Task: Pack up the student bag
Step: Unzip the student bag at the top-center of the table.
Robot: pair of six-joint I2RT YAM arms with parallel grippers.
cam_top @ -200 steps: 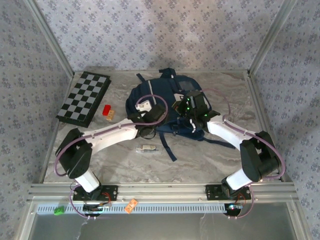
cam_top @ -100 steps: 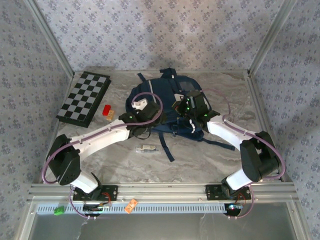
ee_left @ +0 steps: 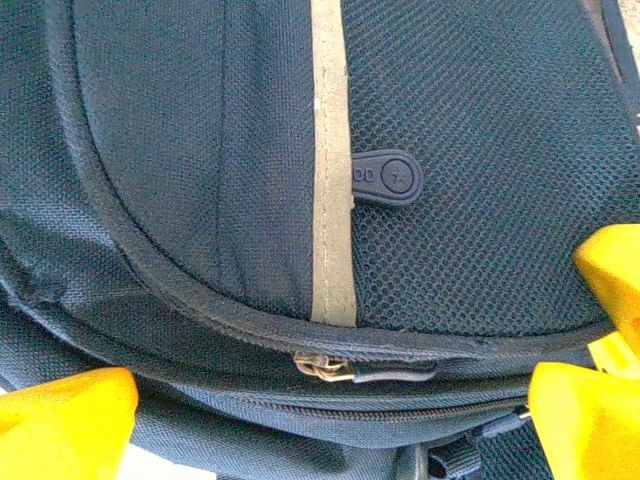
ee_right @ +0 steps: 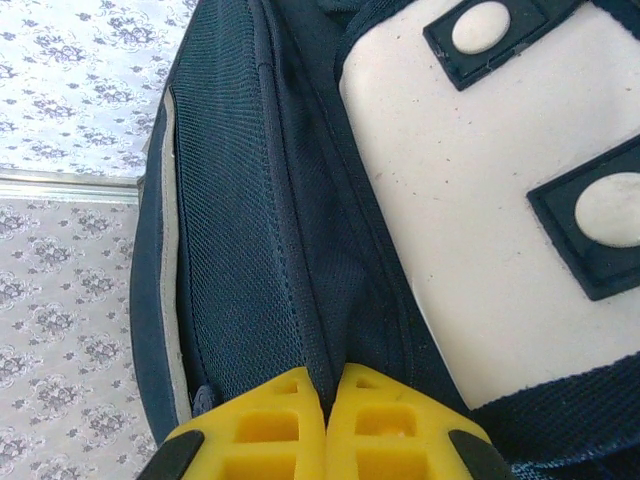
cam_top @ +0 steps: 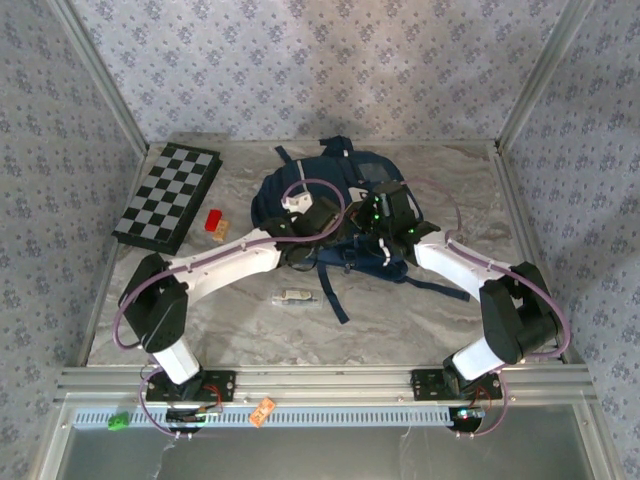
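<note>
We see one bag (cam_top: 345,175) lying at the far middle of the table (cam_top: 420,320), its long axis running roughly from left to right, straps trailing toward us. The left pincer (ee_left: 325,415) hangs just above the bag with its fingers spread wide and nothing between them. Straight below, about midway between the two fingers, sits the metal zip pull (ee_left: 322,367). The zip line runs from one finger toward the other, so we judge that the left arm is the one placed to take it, by coming down and closing. The right pincer (ee_right: 325,420) is closed tight against a seam on the bag's side, next to the white patch (ee_right: 470,230). Whether it pinches cloth we cannot tell. Toward the far left corner lies one chessboard (cam_top: 168,196), with one small red block (cam_top: 213,219) just beside it, and one small pale item (cam_top: 294,296) rests nearer the middle of the table, close to a strap.
</note>
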